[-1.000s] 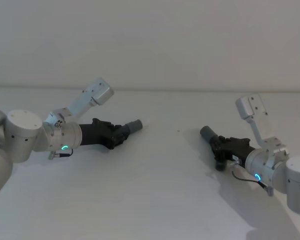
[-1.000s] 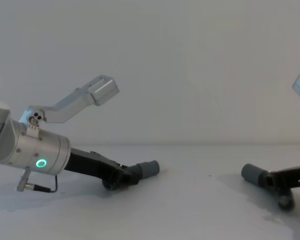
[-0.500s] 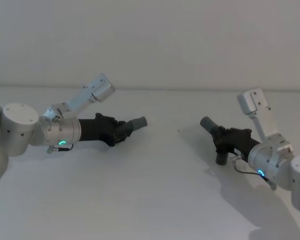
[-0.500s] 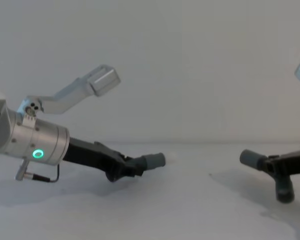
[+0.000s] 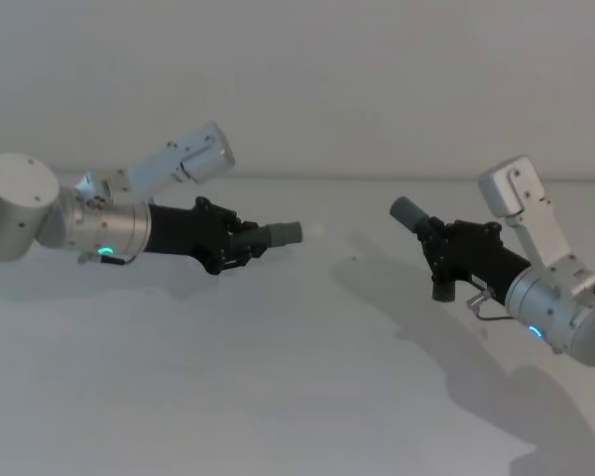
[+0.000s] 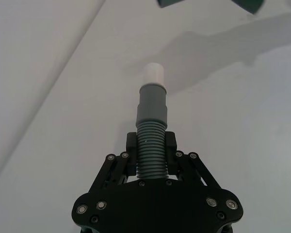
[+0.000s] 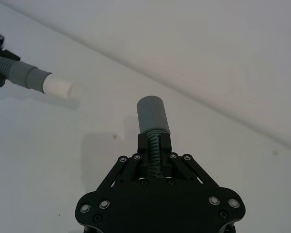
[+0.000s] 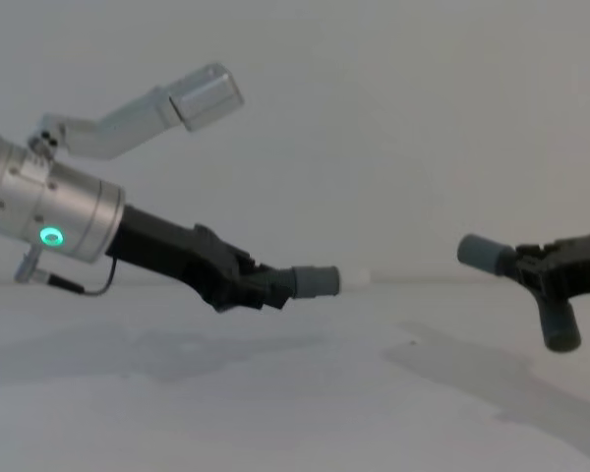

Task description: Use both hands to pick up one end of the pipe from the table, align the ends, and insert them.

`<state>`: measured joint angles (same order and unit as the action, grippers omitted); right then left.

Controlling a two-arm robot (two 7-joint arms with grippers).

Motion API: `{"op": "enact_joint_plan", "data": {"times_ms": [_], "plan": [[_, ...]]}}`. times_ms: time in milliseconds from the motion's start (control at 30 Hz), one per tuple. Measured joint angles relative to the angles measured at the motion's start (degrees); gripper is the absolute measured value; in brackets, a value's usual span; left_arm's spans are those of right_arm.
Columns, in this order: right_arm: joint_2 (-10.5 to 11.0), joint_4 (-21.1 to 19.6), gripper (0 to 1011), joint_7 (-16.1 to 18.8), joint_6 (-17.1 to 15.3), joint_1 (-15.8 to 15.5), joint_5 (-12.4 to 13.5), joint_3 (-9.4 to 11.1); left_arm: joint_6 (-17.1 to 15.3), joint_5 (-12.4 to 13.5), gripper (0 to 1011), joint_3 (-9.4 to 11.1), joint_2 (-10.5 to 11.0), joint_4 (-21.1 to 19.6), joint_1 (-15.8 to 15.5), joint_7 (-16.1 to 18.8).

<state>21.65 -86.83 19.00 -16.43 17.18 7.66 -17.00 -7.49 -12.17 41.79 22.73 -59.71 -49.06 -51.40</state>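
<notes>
Both pieces of the pipe are held above the table point(image 5: 278, 397). My left gripper point(image 5: 240, 243) is shut on the ribbed body of one piece point(image 6: 152, 150). Its grey cuff point(image 5: 279, 234) and whitish tip point(image 6: 153, 75) point right. My right gripper point(image 5: 438, 250) is shut on the other piece point(image 7: 154, 145). That piece's plain grey cuff point(image 5: 409, 211) points left and slightly up, and its other end point(image 8: 560, 329) hangs down. A wide gap separates the two ends. In the right wrist view the left piece's tip point(image 7: 58, 87) lies far off to one side of the cuff point(image 7: 153, 114).
The white table point(image 8: 275, 403) shows shadows of both arms beneath them. A plain pale wall point(image 5: 327, 79) rises behind its far edge. Silver camera brackets point(image 5: 193, 159) point(image 5: 521, 198) stick up from both wrists.
Both arms have lifted their pipe pieces off the table and risen. The left cuff has moved up and to the right, toward the right piece.
</notes>
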Motion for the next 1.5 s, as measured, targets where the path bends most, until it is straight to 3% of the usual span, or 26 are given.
{"op": "enact_joint_plan", "data": {"times_ms": [300,633,1133,1500], "plan": [[3.7,-0.4,114,4.8,8.7,1.6,-2.4,-2.2,2.1,3.5,314,2.8,3.6,-5.2,-3.0,-3.7],[7.1,-0.2,105,9.1,14.4,4.1,-6.0,-5.7,3.9,7.3,314,4.6,7.1,-10.2,-5.7,-4.8],[11.0,-0.3,94,15.1,17.5,8.0,-11.6,-11.5,6.0,9.2,314,5.2,9.2,-12.2,-8.1,-4.5],[11.5,-0.9,93,16.1,18.3,8.7,-12.2,-13.1,7.0,8.6,314,5.8,8.9,-11.3,-8.9,-5.1]]}}
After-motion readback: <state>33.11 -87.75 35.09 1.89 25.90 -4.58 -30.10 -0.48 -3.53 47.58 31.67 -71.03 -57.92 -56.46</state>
